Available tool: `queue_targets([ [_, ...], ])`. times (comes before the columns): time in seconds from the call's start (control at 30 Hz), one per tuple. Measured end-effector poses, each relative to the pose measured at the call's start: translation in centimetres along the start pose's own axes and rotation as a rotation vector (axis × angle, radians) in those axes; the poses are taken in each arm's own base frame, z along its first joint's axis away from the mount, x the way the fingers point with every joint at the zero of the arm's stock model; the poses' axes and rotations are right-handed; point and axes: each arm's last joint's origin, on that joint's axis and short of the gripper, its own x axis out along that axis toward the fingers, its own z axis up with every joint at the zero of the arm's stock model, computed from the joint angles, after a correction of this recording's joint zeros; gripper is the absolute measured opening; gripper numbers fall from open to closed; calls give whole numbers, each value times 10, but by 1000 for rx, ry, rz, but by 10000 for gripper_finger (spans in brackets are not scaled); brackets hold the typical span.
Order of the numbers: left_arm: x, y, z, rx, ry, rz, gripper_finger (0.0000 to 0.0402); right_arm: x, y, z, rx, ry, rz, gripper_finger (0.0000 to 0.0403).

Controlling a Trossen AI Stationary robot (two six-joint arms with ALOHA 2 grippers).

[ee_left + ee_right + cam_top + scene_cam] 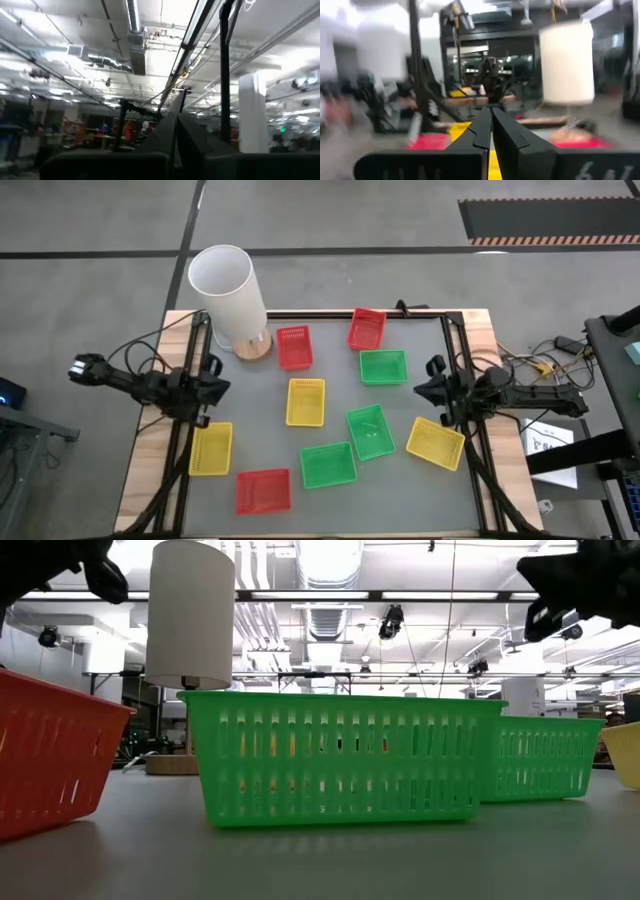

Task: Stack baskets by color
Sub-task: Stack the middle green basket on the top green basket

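Small mesh baskets lie apart on the grey table top, each resting on its base. Three are red (294, 347), (367, 328), (263, 491). Three are yellow (305, 401), (435, 443), (211, 448). Three are green (383, 366), (370, 431), (328, 464). My left gripper (220, 389) hovers at the table's left edge, above the left yellow basket's far end, shut (175, 131) and holding nothing. My right gripper (420, 388) hovers at the right edge, beside the far green basket, shut (490, 125) and holding nothing. Both point inward and slightly upward.
A tall white cylinder (228, 295) stands on a round wooden base at the table's far left corner. A black frame (460, 340) runs along the table's edges. Bare table top (250, 415) lies between the left yellow basket and the middle yellow basket.
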Motion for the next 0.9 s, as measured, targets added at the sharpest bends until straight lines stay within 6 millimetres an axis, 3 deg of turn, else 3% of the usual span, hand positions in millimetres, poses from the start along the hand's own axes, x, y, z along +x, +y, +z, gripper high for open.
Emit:
queue_targets([
  [0.17, 1, 0, 7, 85, -68, 8, 0, 0, -3, 0, 90, -21, -91, 9],
  [0.43, 13, -3, 8, 97, -28, 3, 0, 0, -4, 6, 135, -93, -158, 9],
  [0.53, 21, -5, 9, 112, -18, 3, 0, 2, -3, 9, 145, -127, -122, 9],
  [0.73, 32, -6, 21, 117, -160, 27, 0, 13, 1, 8, 143, -129, -70, 9],
  [0.9, 36, -7, 22, 112, -177, 29, 0, 28, 5, -1, 120, -85, -53, 9],
])
